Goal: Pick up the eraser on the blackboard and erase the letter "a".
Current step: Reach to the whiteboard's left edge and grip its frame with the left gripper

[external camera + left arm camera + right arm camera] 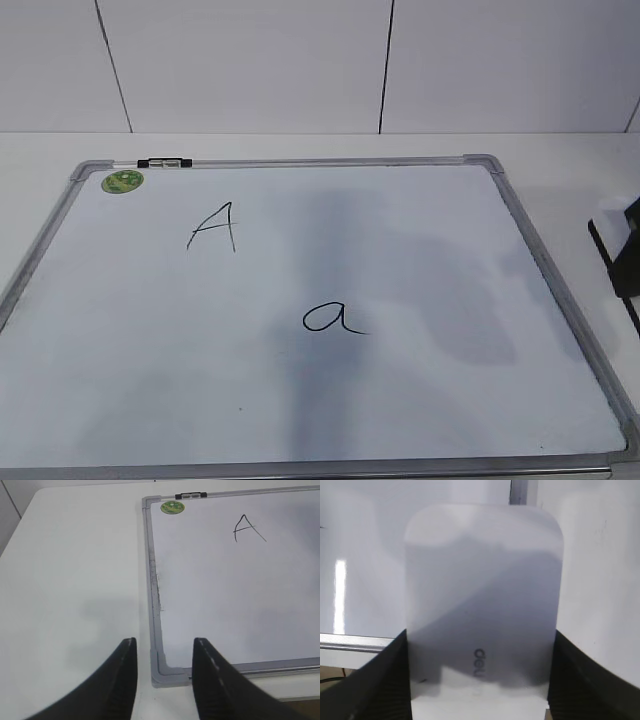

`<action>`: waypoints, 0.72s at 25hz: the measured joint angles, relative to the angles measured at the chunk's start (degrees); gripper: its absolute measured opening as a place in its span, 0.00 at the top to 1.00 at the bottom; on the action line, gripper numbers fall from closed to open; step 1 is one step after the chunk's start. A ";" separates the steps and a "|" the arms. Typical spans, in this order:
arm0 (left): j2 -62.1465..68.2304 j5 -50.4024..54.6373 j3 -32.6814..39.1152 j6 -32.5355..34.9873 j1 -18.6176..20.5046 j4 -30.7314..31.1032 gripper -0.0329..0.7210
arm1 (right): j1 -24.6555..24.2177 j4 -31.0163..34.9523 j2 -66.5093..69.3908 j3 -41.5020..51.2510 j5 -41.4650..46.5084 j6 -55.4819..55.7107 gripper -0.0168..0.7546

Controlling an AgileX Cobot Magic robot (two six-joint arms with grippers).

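Exterior view: the blackboard (560, 290) lies flat on the white counter (300, 145), the letter "a" (333, 318) near its middle, a capital "A" (213, 227) up-left beside a green sticker (122, 181). The right gripper (622, 250) sits at the right edge (mostly cropped).

Left wrist view: the left gripper (162, 672) hangs with jaws spread over the board's corner, empty.

Right wrist view: the jaws are clamped on the eraser (482, 600).

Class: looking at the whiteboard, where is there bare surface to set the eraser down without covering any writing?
Free: the right half of the blackboard, right of the capital A and letter "a"; also the bottom-left stretch below the A. Crowded: the centre-left, around both letters.
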 joint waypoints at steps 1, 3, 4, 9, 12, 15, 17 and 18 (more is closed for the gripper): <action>0.00 0.00 0.00 0.00 0.00 0.00 0.61 | 0.00 0.00 0.00 0.00 0.00 -0.05 0.29; 0.00 0.00 0.00 0.00 0.00 -0.12 0.61 | 0.00 0.00 0.00 0.00 0.00 -0.05 0.29; 0.00 0.00 0.00 0.00 0.00 -0.38 0.61 | 0.00 0.00 0.00 0.00 0.00 -0.16 0.29; 0.38 0.00 0.00 0.00 0.00 -2.10 0.57 | 0.00 0.00 0.00 0.00 0.00 -0.28 0.29; 2.44 -0.25 0.00 0.00 0.00 -2.75 0.48 | 0.00 0.00 0.00 0.00 0.00 -0.28 0.29; 8.05 -2.58 -1.30 0.00 0.00 -3.23 0.42 | 0.00 0.00 0.00 0.00 -0.10 -0.28 0.29; 12.65 -4.71 -2.76 0.00 0.00 -4.05 0.41 | 0.00 0.00 0.00 0.00 -0.10 -0.40 0.29; 15.48 -5.73 -3.66 0.00 0.00 -4.49 0.40 | 0.00 0.00 0.00 0.00 -0.10 -0.40 0.29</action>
